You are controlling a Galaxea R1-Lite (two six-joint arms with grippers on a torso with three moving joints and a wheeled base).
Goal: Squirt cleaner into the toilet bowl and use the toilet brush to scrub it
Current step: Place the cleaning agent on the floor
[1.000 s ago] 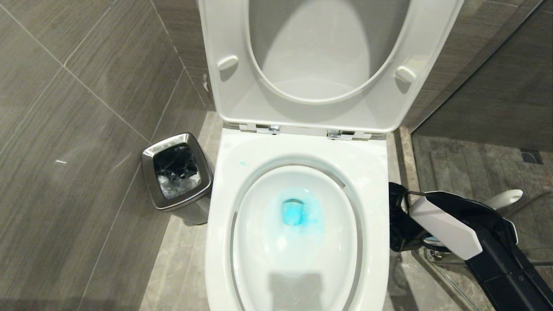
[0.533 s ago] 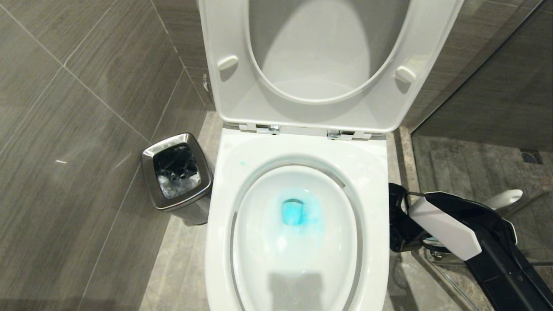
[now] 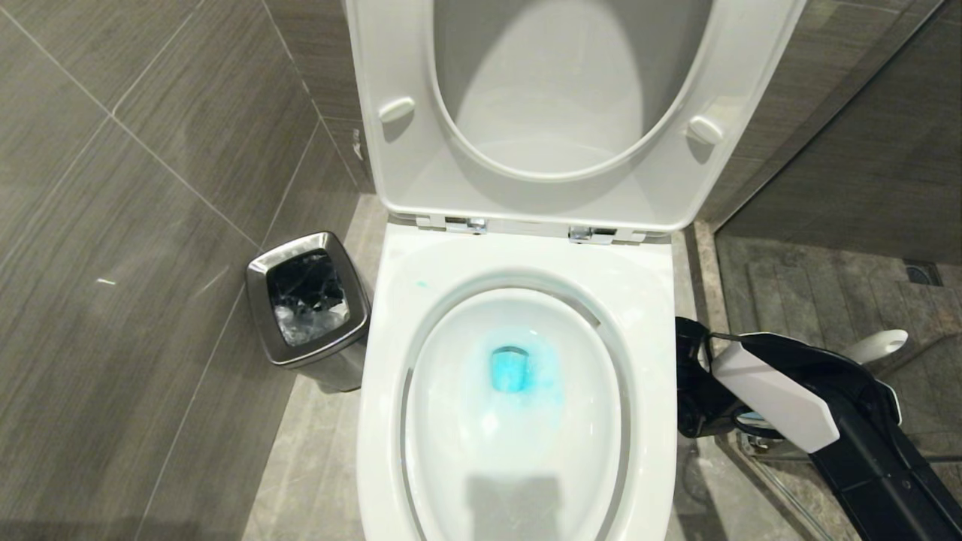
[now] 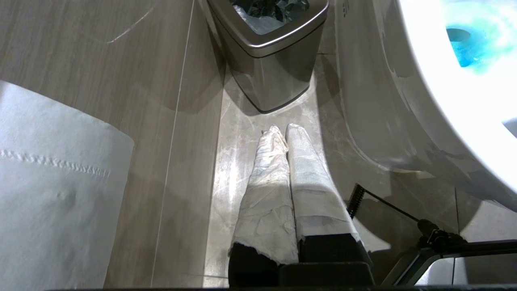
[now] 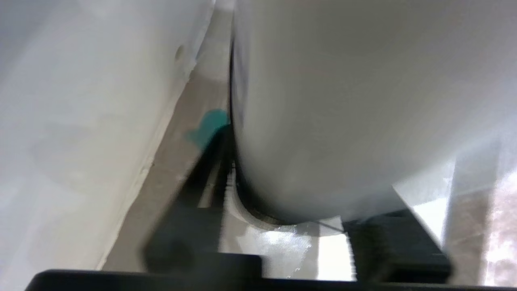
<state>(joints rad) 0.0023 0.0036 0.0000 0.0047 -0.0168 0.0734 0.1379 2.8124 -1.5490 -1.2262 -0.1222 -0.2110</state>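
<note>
Cleaner (image 3: 518,372) sits blue in the toilet bowl (image 3: 639,315), only your right gripper's fingers open wider since a second ago; your right gripper (image 3: 697,385) low on its right, grip unreadable, scrubbing still ahead.

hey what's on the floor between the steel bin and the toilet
Nothing: in the head view the steel bin stands close beside the toilet, with only a narrow strip of bare tile.

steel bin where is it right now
In the head view the small steel bin stands on the floor at the robot's left, close beside the toilet bowl and against the tiled wall.
</note>
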